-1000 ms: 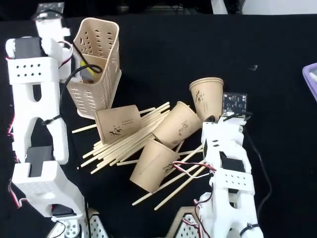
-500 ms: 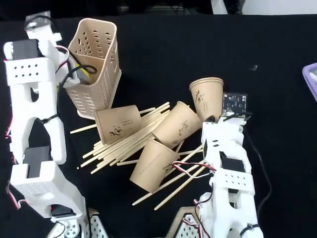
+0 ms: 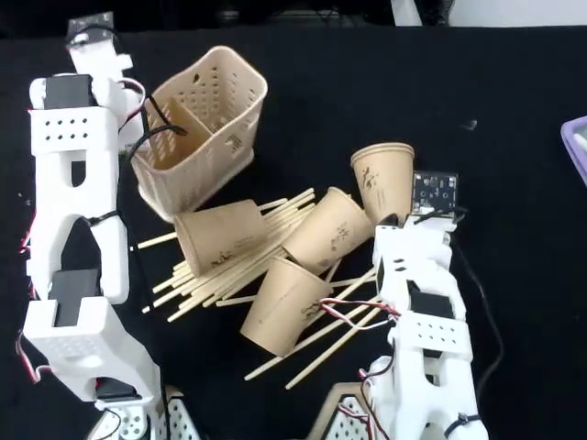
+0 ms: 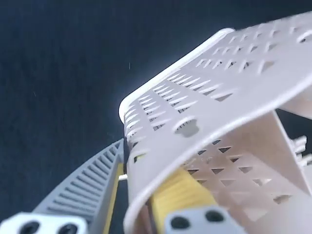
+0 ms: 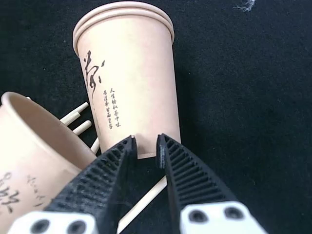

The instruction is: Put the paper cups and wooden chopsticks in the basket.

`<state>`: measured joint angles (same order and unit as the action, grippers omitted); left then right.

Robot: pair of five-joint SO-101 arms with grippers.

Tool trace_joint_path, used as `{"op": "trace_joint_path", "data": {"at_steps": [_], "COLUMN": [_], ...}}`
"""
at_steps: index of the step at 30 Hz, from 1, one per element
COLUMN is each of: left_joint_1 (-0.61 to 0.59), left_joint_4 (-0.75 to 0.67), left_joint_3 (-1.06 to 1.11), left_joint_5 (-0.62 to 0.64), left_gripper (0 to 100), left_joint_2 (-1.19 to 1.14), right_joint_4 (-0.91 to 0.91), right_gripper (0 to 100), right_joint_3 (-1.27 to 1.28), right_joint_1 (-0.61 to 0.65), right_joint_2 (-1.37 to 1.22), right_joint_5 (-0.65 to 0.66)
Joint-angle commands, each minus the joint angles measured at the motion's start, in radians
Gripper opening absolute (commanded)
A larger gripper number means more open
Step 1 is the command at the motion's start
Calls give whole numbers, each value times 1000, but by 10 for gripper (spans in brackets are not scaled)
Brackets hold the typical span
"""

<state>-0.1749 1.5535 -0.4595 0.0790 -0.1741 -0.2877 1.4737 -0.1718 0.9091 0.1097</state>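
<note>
Four paper cups and a loose pile of chopsticks (image 3: pixel 229 266) are on the black counter (image 3: pixel 367 82); all of them are outside the basket (image 3: pixel 197 128).

**High view**
- Cup A (image 3: pixel 383 179) is at the 3 o'clock end of the group, with its mouth toward 12 o'clock.
- Cup B (image 3: pixel 327 229) lies against cup A on that cup's 8 o'clock side.
- Cup C (image 3: pixel 220 236) lies on top of the chopsticks at the 9 o'clock end, with its mouth toward 9 o'clock.
- Cup D (image 3: pixel 282 305) lies across several chopsticks at 6 o'clock of the group.
- The basket is at 10 o'clock on the counter, just beside cup C, and is tilted with its opening toward 1 o'clock.
- The left arm (image 3: pixel 73 183) runs along the 9 o'clock edge. The left arm's jaws meet the basket at its 9 o'clock wall.
- The right arm (image 3: pixel 417 302) stands at 5 o'clock, with its wrist just at 6 o'clock of cup A.
- A purple object (image 3: pixel 576 147) sits at the 3 o'clock edge.

**Left wrist view**
- The left arm's jaws are clamped on one perforated wall of the basket (image 4: pixel 219 97).
- The grey finger (image 4: pixel 87 185) is outside that wall and the yellow-faced finger (image 4: pixel 178 195) is inside it.

**Right wrist view**
- The right arm's jaws are slightly apart and grip nothing.
- The jaw tips overlap the base end of cup A (image 5: pixel 126 83). Whether they touch it cannot be told.
- Cup B (image 5: pixel 29 146) lies beside cup A.
- Chopstick ends (image 5: pixel 78 122) show between the two cups.
</note>
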Motion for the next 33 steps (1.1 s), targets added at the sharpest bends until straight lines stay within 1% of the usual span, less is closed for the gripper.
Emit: {"op": "trace_joint_path", "data": {"at_steps": [1,3,4,5,9,10,13,16,19,23,24,25,27,28,29,31,33], "left_joint_1": [8,10,10,12,5,2,-22,-25,-22,-16,-16,-15,-15,-15,-15,-15,4], "left_joint_4": [-117,-147,-153,-153,-132,-129,-121,-44,9,17,20,18,11,21,25,29,28], "left_joint_3": [-68,-68,-68,-68,-47,-39,-33,-45,-39,-36,-44,-45,-56,-77,-88,-119,-136], "left_joint_5": [6,6,6,9,12,11,6,5,5,11,9,8,5,5,5,3,-23], "left_gripper": [41,43,60,95,291,305,263,226,224,216,195,153,27,27,54,27,34], "left_joint_2": [49,49,49,48,48,48,55,57,48,48,52,58,58,58,55,49,49], "right_joint_4": [8,8,8,8,8,8,8,8,8,8,8,8,8,8,8,8,8], "right_gripper": [88,88,88,88,88,88,88,88,88,88,88,88,88,88,88,88,88], "right_joint_3": [1,1,1,1,1,1,1,1,1,1,1,1,1,1,1,1,1], "right_joint_1": [17,17,17,17,17,17,17,17,17,17,17,17,17,17,17,17,17], "right_joint_2": [16,16,16,16,16,16,16,16,16,16,16,16,16,16,16,16,16], "right_joint_5": [9,9,9,9,9,9,9,9,9,9,9,9,9,9,9,9,9]}}
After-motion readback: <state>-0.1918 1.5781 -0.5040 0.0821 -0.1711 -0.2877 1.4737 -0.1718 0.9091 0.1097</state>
